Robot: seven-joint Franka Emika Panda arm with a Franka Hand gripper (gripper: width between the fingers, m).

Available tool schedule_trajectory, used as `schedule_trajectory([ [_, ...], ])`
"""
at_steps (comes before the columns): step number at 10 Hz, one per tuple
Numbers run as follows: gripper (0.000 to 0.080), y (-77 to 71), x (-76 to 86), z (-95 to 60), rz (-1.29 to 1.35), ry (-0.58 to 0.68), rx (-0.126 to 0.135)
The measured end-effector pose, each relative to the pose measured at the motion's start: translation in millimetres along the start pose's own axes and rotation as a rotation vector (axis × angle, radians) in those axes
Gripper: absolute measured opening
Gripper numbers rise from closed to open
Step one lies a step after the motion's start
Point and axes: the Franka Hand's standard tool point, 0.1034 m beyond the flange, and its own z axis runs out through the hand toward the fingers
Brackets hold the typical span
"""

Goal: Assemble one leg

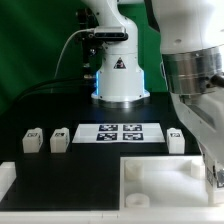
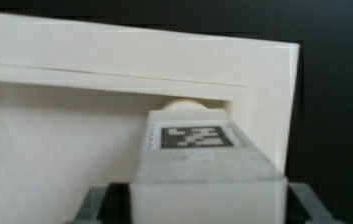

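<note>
We look across a black table with the arm's white base standing at its far side. The marker board lies flat in the middle of the table. To the exterior view's left of it sit two loose legs and, side by side but apart; another leg stands just off the board's other end. Along the near edge we see the large white panel with a recess in its surface.

At the exterior view's right the arm comes down over the panel's near corner, and there we cannot make out the fingers.

In the wrist view the gripper is clamped on the leg, its dark fingers pressed against both sides. The leg's tag faces the camera. Its far end reaches into a round corner recess at the panel's edge; whether it is seated there we cannot tell.
</note>
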Motion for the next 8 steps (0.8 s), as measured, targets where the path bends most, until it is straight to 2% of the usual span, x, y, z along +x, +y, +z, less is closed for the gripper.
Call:
schedule_trajectory([
  [2,0.0291,1.4,-0.6,0.5,0.002,-0.001,-0.008],
  [3,0.0389,1.4,-0.7,0.5,-0.016,-0.001,-0.008],
  [4,0.0389,1.1,-1.8,1.8,-0.107,0.006,0.002],
  [5,0.0559,3.8,-6.2,5.6,-0.303,0.023,0.002],
  [6,0.0634,3.2,-9.4,3.3,-0.542,0.027,-0.022],
  [8,0.0645,2.5,-9.5,2.3,-0.783,0.023,-0.028],
])
